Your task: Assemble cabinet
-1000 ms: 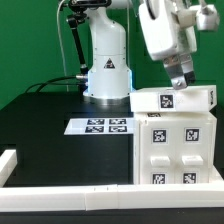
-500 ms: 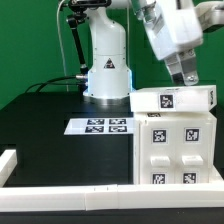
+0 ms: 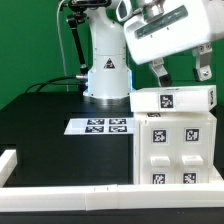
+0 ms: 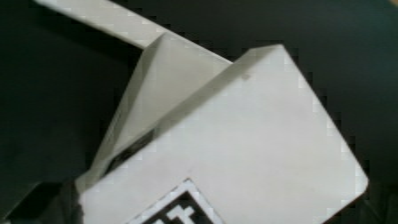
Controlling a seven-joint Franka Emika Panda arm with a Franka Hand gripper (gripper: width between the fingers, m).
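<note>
The cabinet [image 3: 180, 148] is a large white box at the exterior view's right, its tagged face of square panels toward the camera. A white slab with tags lies across its top. My gripper [image 3: 181, 72] hovers just above that slab, open and empty, with one finger [image 3: 160, 70] and the other [image 3: 203, 68] spread wide apart. In the wrist view the white slab [image 4: 231, 130] fills the lower middle of the frame from close up, with a tag [image 4: 192, 208] at the edge.
The marker board [image 3: 100, 125] lies flat on the black table in front of the robot base [image 3: 106, 75]. A long white rail [image 3: 70, 196] runs along the front, and another [image 3: 8, 160] stands at the exterior view's left.
The hand has turned about its axis over the slab. Both fingers now show, spread apart. The slab and cabinet have not moved.
</note>
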